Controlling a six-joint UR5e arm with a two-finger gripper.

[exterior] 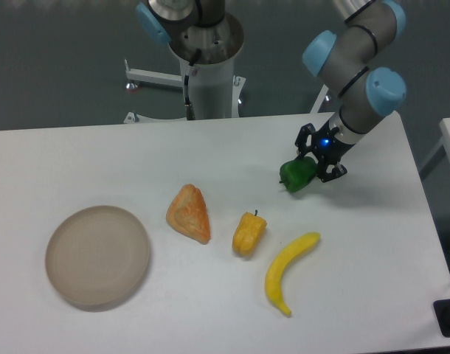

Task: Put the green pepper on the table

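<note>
One glossy, lumpy green pepper [297, 174] clamped in black end effector [311, 164] over smooth white table [210, 155].

Glossy green pepper [297, 175], low over white table [99, 158]

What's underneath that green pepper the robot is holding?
Only bare white table and a faint shadow show below the green pepper. The gripper covers its right side, so whether the pepper touches the table cannot be told.

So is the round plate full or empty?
Empty. The beige plate shows only its bare surface; the green pepper is far off, in the gripper.
</note>
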